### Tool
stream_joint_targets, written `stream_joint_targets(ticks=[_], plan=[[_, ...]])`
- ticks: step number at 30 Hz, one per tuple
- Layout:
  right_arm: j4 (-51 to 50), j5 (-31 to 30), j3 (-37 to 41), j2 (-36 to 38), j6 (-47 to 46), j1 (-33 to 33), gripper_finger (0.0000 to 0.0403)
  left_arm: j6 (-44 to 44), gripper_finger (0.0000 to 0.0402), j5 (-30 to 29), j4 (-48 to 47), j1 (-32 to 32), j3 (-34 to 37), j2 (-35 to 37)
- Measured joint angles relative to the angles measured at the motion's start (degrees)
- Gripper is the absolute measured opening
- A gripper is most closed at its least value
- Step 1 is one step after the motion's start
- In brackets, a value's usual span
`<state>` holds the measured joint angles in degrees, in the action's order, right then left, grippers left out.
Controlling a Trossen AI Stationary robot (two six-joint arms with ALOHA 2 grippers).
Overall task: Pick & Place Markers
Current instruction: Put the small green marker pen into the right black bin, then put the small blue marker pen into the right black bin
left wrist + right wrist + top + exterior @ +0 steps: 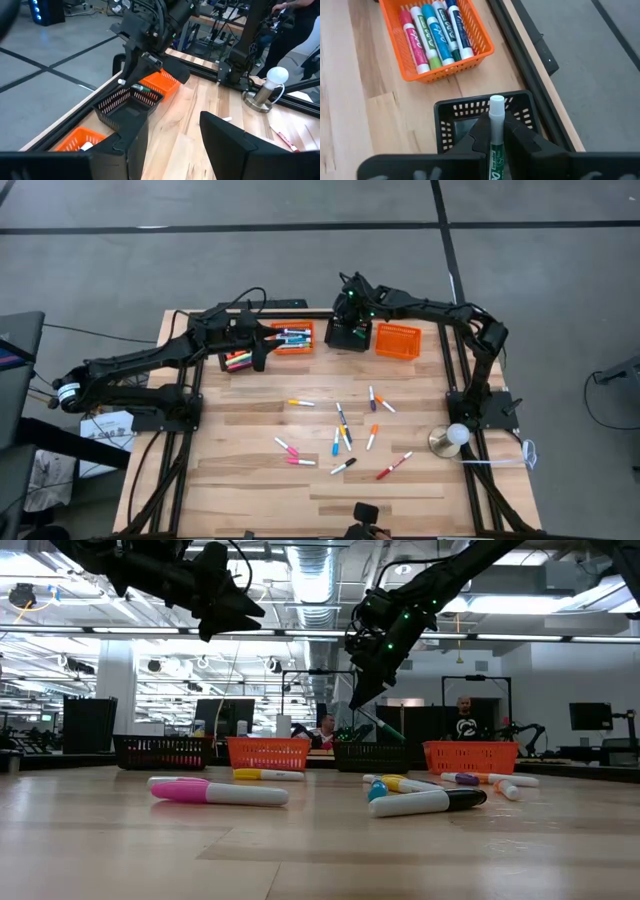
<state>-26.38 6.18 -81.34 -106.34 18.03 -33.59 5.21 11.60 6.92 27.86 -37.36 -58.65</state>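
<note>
My right gripper (496,131) grips a green marker (495,135) over the black basket (451,112), left gripper (172,142) open — a dozen-odd markers (343,430) still on the tabletop (250,490).

Two matte-black, six-joint arms on black plated bases bolted to the counter (250,490), with black cables trailing from the frame. Green indicator lights glow near the right tool (351,304); the left tool (170,137) shows broad, flat, angular black fingers.

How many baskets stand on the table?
4, in a row along the far edge: black basket, orange basket, black basket under the right gripper, orange basket.
</note>
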Motion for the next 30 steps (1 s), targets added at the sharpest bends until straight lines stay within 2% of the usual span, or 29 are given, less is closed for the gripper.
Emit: stream_joint_targets(ticks=[7,14,21,30], plan=[[-0.5,0.3,0.0,-0.7,0.0,0.5,0.0034,0.0,0.0177,0.0,0.0,0.0,0.0,0.0],[-1.5,-0.1,0.1,-2.4,1.1,1.3,0.0027,0.0,0.0177,0.0,0.0,0.0,0.0,0.0],[-1.0,0.3,0.1,-2.7,1.9,1.7,0.0051,0.0,0.0177,0.0,0.0,-0.1,0.0,0.0],[-2.5,0.3,0.1,-2.7,2.0,1.6,0.0056,0.0,0.0177,0.0,0.0,-0.1,0.0,0.0]])
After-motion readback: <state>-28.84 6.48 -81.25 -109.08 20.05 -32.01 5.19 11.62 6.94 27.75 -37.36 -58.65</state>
